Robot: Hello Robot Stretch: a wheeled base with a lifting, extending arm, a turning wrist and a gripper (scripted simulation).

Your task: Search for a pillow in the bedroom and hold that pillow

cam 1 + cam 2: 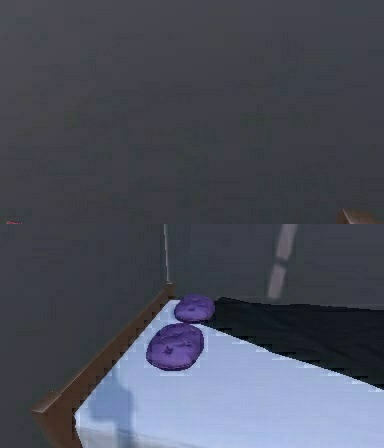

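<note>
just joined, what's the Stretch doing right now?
It stands beside a bed, with a dark grey wall ahead. Two purple pillows lie on the pale sheet by the wooden frame: the nearer pillow and the farther pillow, which is beside a dark blanket. Both rest on the bed, so the search looks done and the pick-up is not yet made.

A bedroom: a wood-framed bed [103, 361] with pale sheet [250, 404], dark blanket [300, 329] and 2 purple pillows [176, 347] [193, 309].
</note>
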